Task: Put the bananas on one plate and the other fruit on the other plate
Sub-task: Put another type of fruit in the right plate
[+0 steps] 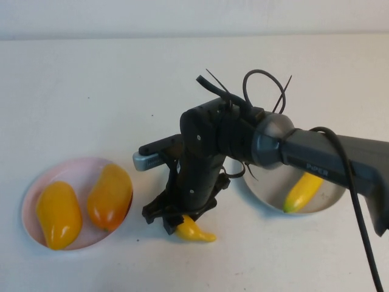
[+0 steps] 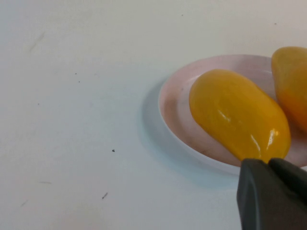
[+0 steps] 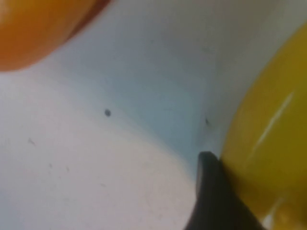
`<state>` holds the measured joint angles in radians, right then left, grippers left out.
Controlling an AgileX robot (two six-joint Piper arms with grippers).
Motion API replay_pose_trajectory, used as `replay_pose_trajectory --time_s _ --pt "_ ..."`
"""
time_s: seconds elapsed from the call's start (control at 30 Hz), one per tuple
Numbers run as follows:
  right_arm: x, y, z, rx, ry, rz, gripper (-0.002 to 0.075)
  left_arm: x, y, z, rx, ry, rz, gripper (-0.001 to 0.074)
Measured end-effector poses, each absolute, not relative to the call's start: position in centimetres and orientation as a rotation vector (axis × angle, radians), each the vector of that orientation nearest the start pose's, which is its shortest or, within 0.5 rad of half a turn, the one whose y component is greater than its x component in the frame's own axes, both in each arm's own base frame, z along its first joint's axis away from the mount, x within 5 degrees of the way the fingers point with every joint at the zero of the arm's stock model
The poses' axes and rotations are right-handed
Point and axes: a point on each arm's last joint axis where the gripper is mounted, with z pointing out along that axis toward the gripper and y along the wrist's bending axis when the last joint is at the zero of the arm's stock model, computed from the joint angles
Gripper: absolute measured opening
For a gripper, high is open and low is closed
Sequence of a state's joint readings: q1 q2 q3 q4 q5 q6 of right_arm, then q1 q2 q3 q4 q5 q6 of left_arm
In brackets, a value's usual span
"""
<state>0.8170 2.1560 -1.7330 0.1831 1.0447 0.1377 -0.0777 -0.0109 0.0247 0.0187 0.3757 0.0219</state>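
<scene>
Between the plates, right gripper [image 1: 182,226] fingers around a banana [image 1: 196,232]; left gripper [image 2: 271,194] fingers together.

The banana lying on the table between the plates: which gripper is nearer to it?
Right. The right gripper is down at the banana, one finger against it. The left gripper, shut, sits off by the pink plate.

- A bare robot test bench, lab-like: a plain white desk [image 1: 91,91] meets a blank pale wall [image 1: 182,15] behind it.
- Glossy plastic fruit [image 1: 58,214] on the desk suggests staged props.
</scene>
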Motion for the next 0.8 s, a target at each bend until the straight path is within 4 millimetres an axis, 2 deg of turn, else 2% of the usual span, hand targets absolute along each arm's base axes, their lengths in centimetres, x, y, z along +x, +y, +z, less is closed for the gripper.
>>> replay_pose_trajectory --time_s 0.07,0.17,0.3,0.4,0.5,0.6,0.7,0.8 --pt "29.8 33.8 19.3 -0.875 2.874 0.375 0.0317 5.2 -0.3 17.2 0.105 1.870 -0.020 -0.0001" --pt "29.9 33.2 21.3 -0.790 2.853 0.413 0.0317 5.2 -0.3 17.2 0.105 1.870 -0.020 -0.0001" --pt "31.3 30.5 25.2 -0.591 2.803 0.424 0.0317 5.2 -0.3 17.2 0.105 1.870 -0.020 -0.0001" --pt "32.8 27.7 26.9 -0.411 2.783 0.397 0.0317 5.2 -0.3 17.2 0.105 1.870 -0.020 -0.0001" --pt "34.3 24.6 26.6 -0.236 2.808 0.351 0.0317 5.2 -0.3 17.2 0.105 1.870 -0.020 0.0000" --pt "35.6 22.0 25.3 -0.079 2.841 0.315 0.0316 5.2 -0.3 17.2 0.105 1.870 -0.020 -0.0001" --pt "36.4 20.5 23.8 0.022 2.864 0.305 0.0316 5.2 -0.3 17.2 0.105 1.870 -0.020 -0.0001" --pt "36.8 19.9 22.6 0.110 2.890 0.306 0.0316 5.2 -0.3 17.2 0.105 1.870 -0.020 -0.0001"
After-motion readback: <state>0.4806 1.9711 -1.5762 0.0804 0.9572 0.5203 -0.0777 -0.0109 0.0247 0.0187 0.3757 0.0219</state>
